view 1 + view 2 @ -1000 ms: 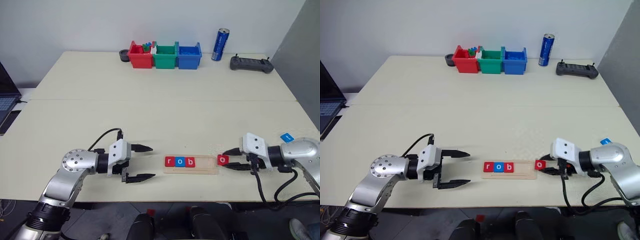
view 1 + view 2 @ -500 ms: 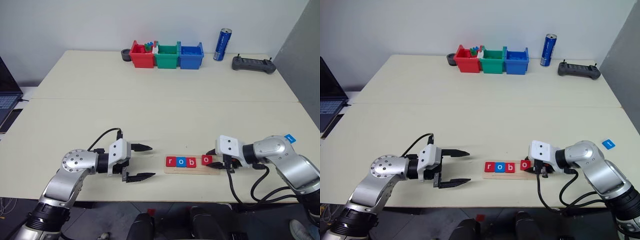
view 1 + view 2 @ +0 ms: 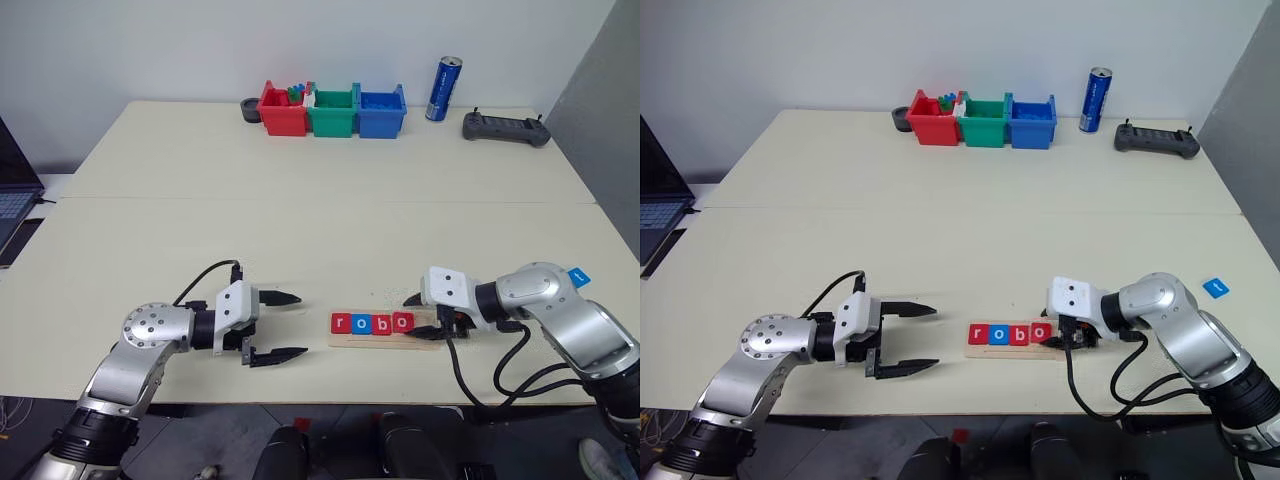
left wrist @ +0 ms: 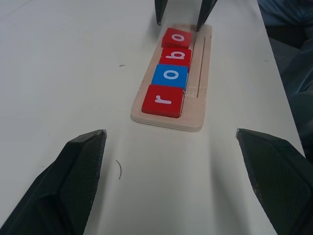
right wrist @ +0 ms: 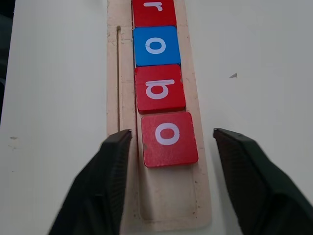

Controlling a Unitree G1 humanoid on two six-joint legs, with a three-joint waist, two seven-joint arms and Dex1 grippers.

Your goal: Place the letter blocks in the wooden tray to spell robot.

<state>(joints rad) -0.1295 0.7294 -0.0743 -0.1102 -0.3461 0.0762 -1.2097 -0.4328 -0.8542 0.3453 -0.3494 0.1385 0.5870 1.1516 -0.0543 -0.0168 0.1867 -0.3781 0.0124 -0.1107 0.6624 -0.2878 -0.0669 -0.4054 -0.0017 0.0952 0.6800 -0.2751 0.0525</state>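
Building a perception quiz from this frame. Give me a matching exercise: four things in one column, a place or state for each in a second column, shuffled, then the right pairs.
Things:
1. second red o block
2. loose blue block
3. right gripper
4. left gripper

Places or states:
A. lies on the table, outside the wooden tray
B. open, apart from the tray's r end
C. fourth in the tray's row, next to the b block
D. open, one finger on each side of the fourth block

Pairs: 1-C, 2-A, 3-D, 4-B
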